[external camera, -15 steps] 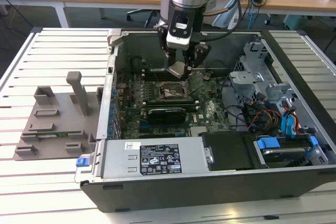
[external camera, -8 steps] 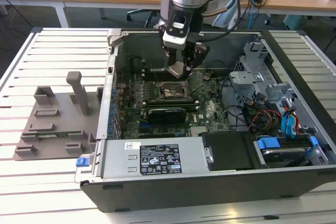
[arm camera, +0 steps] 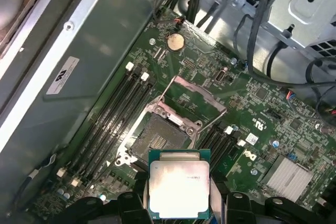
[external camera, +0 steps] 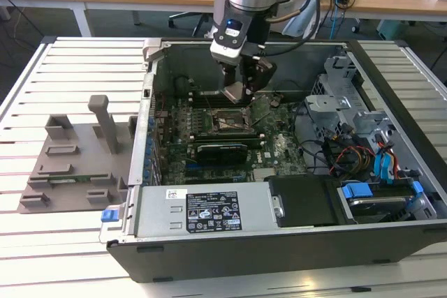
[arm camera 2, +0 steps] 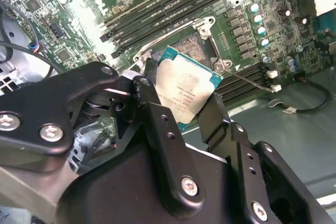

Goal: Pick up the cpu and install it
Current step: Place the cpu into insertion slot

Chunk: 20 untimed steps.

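Observation:
The cpu (arm camera 2: 185,88) (arm camera: 179,189) is a flat square chip with a silvery top plate and a thin green rim, and my gripper (arm camera 2: 181,106) is shut on its edges. In the exterior view the gripper (external camera: 239,92) hangs inside the open computer case, a little above the motherboard (external camera: 230,130). The cpu socket (arm camera: 157,137) lies open on the board, its metal load frame (arm camera: 197,100) swung up. In the first wrist view the held cpu sits just short of the socket, apart from it. The socket (arm camera 2: 197,45) also shows past the chip in the second wrist view.
Memory slots (arm camera: 113,116) flank the socket. A black expansion card (external camera: 222,150) lies across the board. Drive cages and cables (external camera: 356,137) fill the case on the exterior view's right. A grey plastic tray with upright posts (external camera: 77,162) sits outside the case on the slatted table.

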### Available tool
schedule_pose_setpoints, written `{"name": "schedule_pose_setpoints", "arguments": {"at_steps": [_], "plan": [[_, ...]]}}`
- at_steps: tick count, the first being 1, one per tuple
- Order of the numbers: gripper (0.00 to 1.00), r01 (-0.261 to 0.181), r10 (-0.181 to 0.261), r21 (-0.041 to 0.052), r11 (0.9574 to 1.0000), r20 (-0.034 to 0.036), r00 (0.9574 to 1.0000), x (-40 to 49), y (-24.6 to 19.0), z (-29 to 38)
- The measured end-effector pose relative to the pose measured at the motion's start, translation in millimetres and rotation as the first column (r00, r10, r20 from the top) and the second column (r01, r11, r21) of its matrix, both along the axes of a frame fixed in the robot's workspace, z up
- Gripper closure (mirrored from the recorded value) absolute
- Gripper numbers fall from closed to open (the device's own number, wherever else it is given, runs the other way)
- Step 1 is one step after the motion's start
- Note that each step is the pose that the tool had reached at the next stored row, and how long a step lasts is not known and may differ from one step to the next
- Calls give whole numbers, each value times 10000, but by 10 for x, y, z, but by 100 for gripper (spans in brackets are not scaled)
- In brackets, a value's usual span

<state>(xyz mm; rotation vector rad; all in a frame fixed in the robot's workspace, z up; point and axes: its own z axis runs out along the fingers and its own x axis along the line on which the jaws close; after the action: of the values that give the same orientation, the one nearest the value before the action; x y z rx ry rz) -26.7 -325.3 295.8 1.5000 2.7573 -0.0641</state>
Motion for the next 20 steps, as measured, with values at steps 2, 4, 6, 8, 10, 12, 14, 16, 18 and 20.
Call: {"name": "schedule_pose_setpoints", "arguments": {"at_steps": [2,4,6,8,10,12,14,16,18,20], "plan": [[45,264,-264,0,9997,0,9997,0,0,0],[45,424,-424,0,9991,0,9991,0,0,0],[45,559,-559,0,9984,0,9984,0,0,0],[45,729,-729,1,9973,0,9973,0,0,0],[45,891,-891,0,9960,0,9960,0,0,0],[45,1089,-1089,0,9941,0,9941,0,0,0],[45,1278,-1278,0,9918,0,9918,0,0,0],[45,1456,-1456,0,9893,0,9893,0,0,0],[45,1616,-1616,0,9869,0,9869,0,0,0],[45,1751,-1751,0,9846,0,9846,0,0,0]]}}
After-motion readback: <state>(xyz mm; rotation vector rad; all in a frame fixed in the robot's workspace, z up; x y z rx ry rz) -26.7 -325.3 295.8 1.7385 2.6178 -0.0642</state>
